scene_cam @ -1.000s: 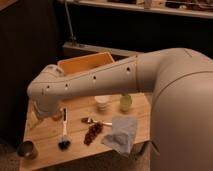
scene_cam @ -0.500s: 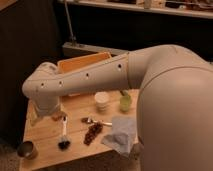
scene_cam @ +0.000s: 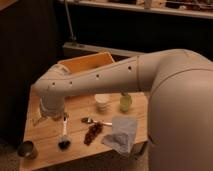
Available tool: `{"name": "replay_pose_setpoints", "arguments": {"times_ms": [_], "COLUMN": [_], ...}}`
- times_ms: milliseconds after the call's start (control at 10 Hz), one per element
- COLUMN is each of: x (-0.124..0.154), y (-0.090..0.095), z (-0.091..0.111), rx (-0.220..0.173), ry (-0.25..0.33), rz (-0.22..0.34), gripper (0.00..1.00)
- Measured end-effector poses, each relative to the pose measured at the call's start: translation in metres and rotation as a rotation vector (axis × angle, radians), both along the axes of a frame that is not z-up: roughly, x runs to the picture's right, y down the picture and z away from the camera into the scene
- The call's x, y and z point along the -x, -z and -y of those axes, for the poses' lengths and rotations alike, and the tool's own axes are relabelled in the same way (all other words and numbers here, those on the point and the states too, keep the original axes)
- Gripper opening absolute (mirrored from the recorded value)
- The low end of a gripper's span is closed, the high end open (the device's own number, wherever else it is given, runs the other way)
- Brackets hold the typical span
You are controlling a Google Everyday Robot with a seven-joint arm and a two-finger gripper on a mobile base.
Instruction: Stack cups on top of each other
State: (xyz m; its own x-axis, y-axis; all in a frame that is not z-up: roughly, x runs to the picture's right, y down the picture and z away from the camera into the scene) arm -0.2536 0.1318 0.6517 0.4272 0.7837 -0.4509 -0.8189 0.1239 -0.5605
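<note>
The dark grey-brown cup (scene_cam: 27, 149) stands upright at the table's front left corner. The pale green cup (scene_cam: 125, 102) stands upright at the back middle of the table, to the right of a white cup (scene_cam: 102, 102). The two task cups are far apart. My arm reaches in from the right across the table. My gripper (scene_cam: 50, 114) hangs under the wrist over the left part of the table. It is above and behind the dark cup and mostly hidden by the wrist.
A black-headed brush (scene_cam: 63, 140), a spoon (scene_cam: 95, 121), a pile of brown bits (scene_cam: 92, 133) and a crumpled grey cloth (scene_cam: 121, 134) lie on the wooden table (scene_cam: 50, 150). An orange box (scene_cam: 87, 64) stands at the back. The floor is dark all around.
My wrist has moved a little away from the table's left side, and the arm fills more of the right of the view. The cups have not moved.
</note>
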Motion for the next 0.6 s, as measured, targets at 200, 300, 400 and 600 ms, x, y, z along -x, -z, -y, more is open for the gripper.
{"name": "replay_pose_setpoints", "arguments": {"times_ms": [200, 300, 400, 600], "x": [0.017, 0.025, 0.031, 0.038], "y": [-0.008, -0.007, -0.009, -0.019], "z": [-0.022, -0.034, -0.047, -0.07], "rx": [0.057, 0.07, 0.084, 0.099], "ry": [0.042, 0.077, 0.102, 0.117], "rz": [0.101, 0.11, 0.105, 0.101], "gripper": [0.8, 0.8, 0.8, 0.8]}}
